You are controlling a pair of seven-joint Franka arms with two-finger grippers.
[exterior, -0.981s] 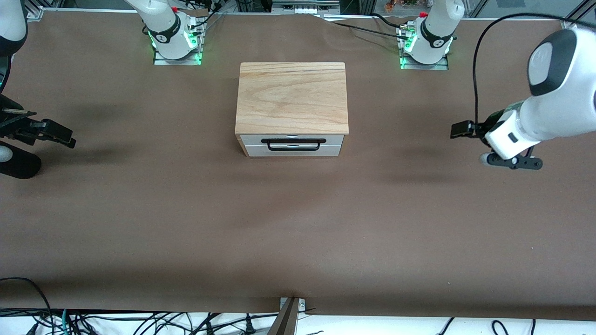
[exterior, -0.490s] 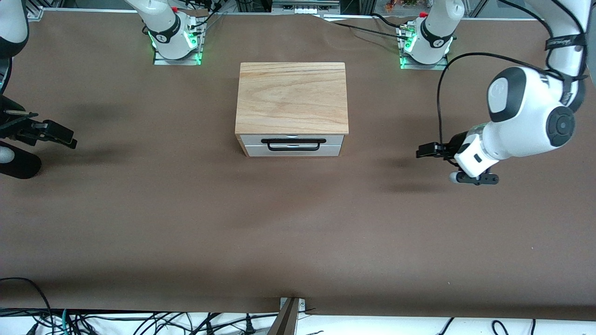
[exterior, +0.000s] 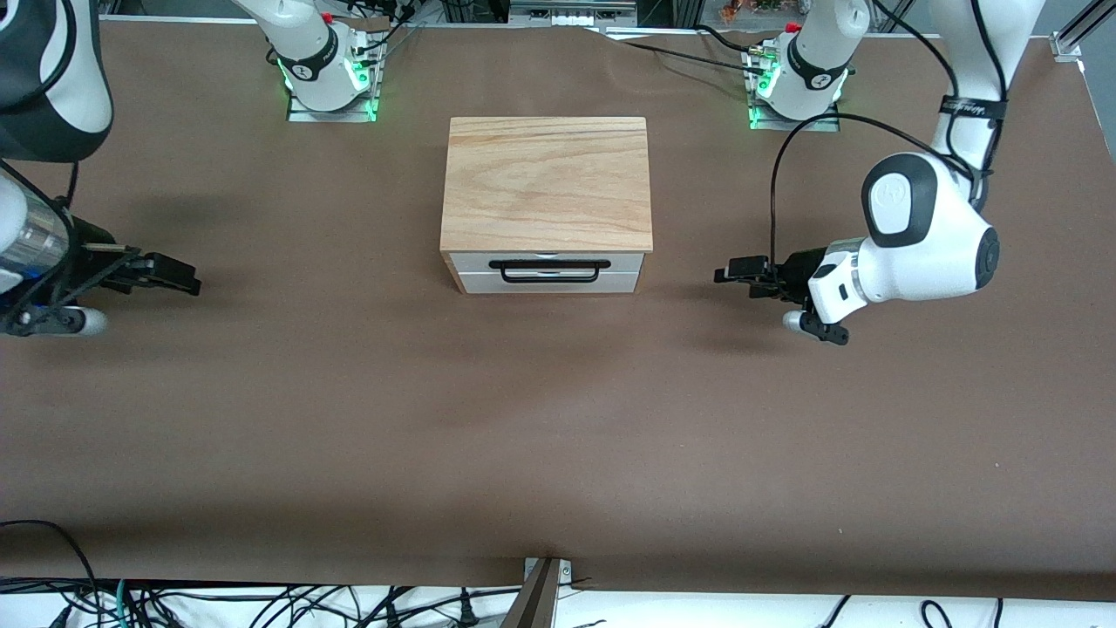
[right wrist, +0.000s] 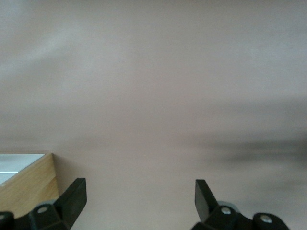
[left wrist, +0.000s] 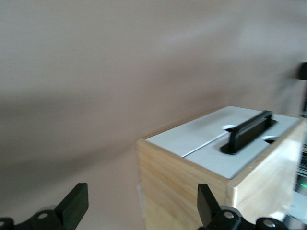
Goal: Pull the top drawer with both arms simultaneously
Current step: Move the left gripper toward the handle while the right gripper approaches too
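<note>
The top drawer (exterior: 623, 261) is the upper white panel of a small wood-topped cabinet (exterior: 547, 183) in the middle of the table. It is shut, and its black bar handle (exterior: 545, 266) faces the front camera. My left gripper (exterior: 728, 275) hangs low over the table toward the left arm's end, open and empty, pointing at the cabinet's side. In the left wrist view the top drawer (left wrist: 216, 160) and its handle (left wrist: 249, 130) show past my open left gripper (left wrist: 141, 211). My right gripper (exterior: 183, 283) is open over the table toward the right arm's end. The right wrist view shows my open right gripper (right wrist: 139, 199) and the cabinet's corner (right wrist: 26, 184).
A brown mat (exterior: 558, 419) covers the table. The two arm bases (exterior: 327, 74) (exterior: 798, 83) stand with green lights farther from the front camera than the cabinet. Cables (exterior: 261, 602) lie along the table's near edge. A lower white drawer panel (exterior: 488, 283) sits under the top one.
The left arm has swung in from the table's end, and its gripper is now much closer to the cabinet's side. The right gripper has also moved a little toward the cabinet. The drawer has not moved.
</note>
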